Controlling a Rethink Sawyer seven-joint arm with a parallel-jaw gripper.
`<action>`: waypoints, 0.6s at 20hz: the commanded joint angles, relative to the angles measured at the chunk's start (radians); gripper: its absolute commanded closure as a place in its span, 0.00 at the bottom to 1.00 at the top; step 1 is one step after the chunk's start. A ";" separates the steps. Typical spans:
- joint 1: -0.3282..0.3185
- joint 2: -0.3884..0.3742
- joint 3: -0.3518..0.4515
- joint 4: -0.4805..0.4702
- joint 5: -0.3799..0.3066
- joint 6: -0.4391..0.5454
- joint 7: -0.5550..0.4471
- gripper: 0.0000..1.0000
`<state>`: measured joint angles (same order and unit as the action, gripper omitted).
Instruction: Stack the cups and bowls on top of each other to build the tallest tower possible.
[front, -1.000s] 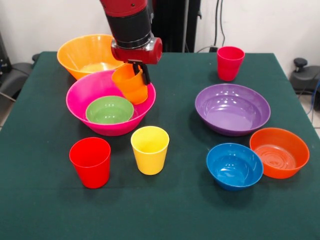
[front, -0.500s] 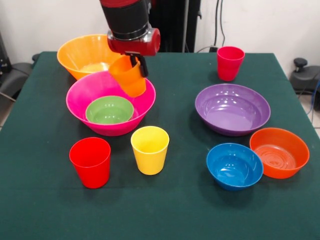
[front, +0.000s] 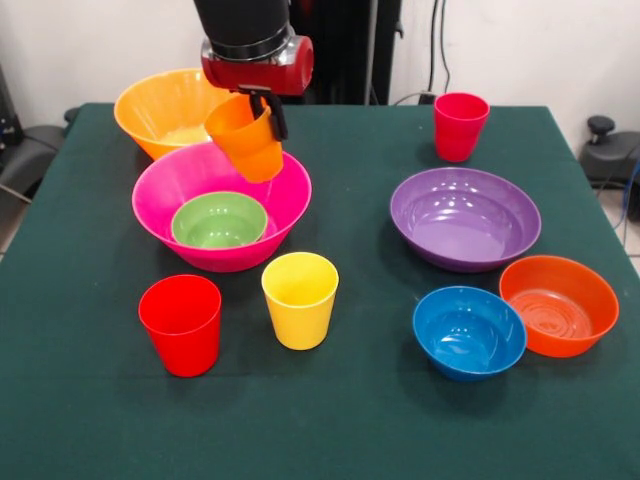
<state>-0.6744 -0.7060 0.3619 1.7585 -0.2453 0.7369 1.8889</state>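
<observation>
My gripper (front: 258, 112) is shut on the rim of an orange cup (front: 246, 140), which hangs tilted above the big hot-pink bowl (front: 175, 180). A small green bowl (front: 219, 219) sits inside that pink bowl. In front of it stand a red cup (front: 182, 324) and a yellow cup (front: 299, 299). A crimson-pink cup (front: 460, 125) stands upright at the back right. The big orange-yellow bowl (front: 165, 108) lies behind the pink one. On the right are a wide purple bowl (front: 465, 217), a blue bowl (front: 469, 332) and a medium orange bowl (front: 558, 305).
A green cloth covers the table (front: 330, 420). Black equipment (front: 20, 150) sits past its left edge, and another dark object (front: 608, 150) past its right edge. Cables hang on the wall behind.
The gripper has risen and shifted slightly left, carrying the orange cup up from the pink bowl's rim level. Everything on the table has stayed put.
</observation>
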 joint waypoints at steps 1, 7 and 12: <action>-0.001 0.048 0.077 -0.090 -0.071 0.060 -0.168 1.00; -0.025 0.086 0.096 -0.124 -0.084 0.072 -0.205 1.00; -0.047 0.113 0.112 -0.135 -0.091 0.072 -0.228 1.00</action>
<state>-0.7072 -0.6664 0.4087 1.6887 -0.2457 0.7371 1.8889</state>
